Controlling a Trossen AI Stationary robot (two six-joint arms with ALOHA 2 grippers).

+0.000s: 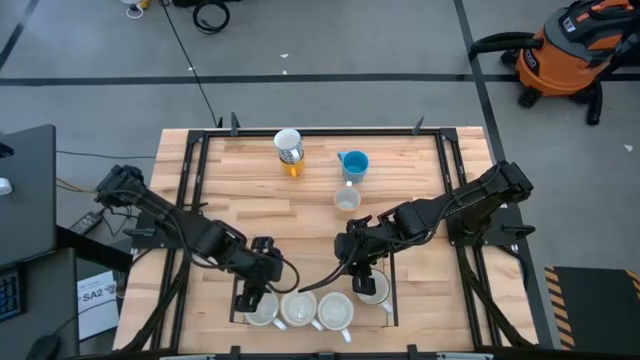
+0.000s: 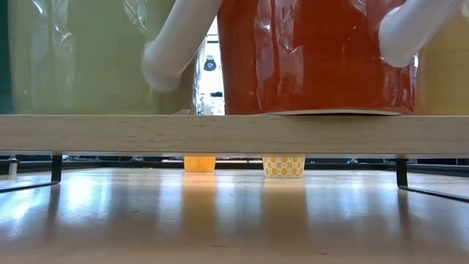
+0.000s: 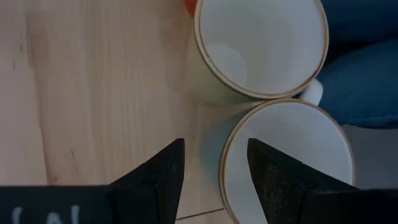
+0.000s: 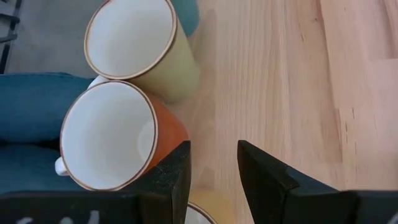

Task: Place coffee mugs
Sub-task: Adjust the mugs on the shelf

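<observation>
I see both the left gripper [image 1: 256, 298] and right gripper [image 1: 366, 283] parted, empty, over the mugs [image 1: 300, 310] at the bench [image 1: 260, 210] edge.

An orange shop vacuum [image 1: 567, 52] sits on the grey floor past the wooden table [image 1: 240, 210], a coiled black cable [image 1: 210, 15] lies nearby, and a black desk [image 1: 25, 190] stands alongside.

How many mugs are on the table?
8 show from above: four in a row at the near edge, a small white one mid-table, a blue one and two stacked farther back. The arms may hide more.
</observation>
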